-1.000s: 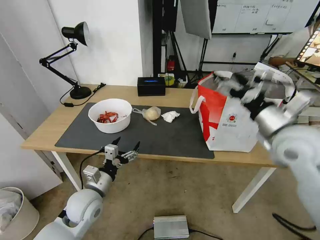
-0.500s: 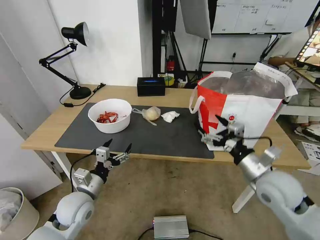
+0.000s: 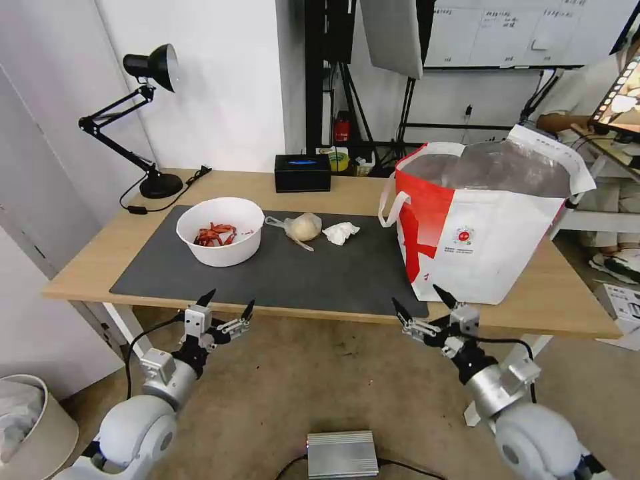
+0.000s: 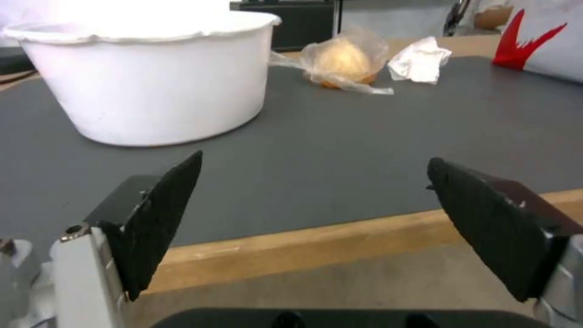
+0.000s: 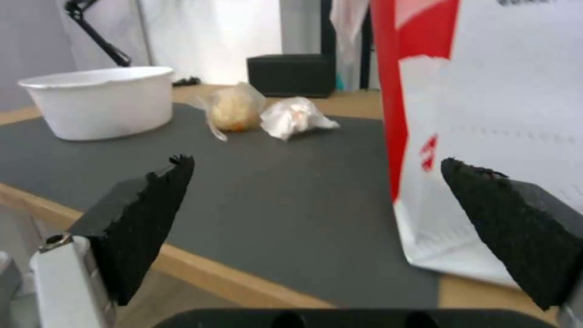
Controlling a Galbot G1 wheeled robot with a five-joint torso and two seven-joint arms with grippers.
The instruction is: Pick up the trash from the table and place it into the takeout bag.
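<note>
Both grippers hang at the table's [image 3: 100, 257] front edge, jaws apart and empty. The bowl [image 3: 220, 230] sits near the mat's left end, straight beyond the left gripper [image 3: 223, 311], the nearer one. The right gripper [image 3: 423, 301] sits in front of the bag [image 3: 493, 233].

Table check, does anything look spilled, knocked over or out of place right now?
Nothing stands out. The bowl sits upright on the mat, the baggie and tissue lie beside it, and the takeout bag stands open. Both grippers, left and right, hang open off the table's near edge.
</note>
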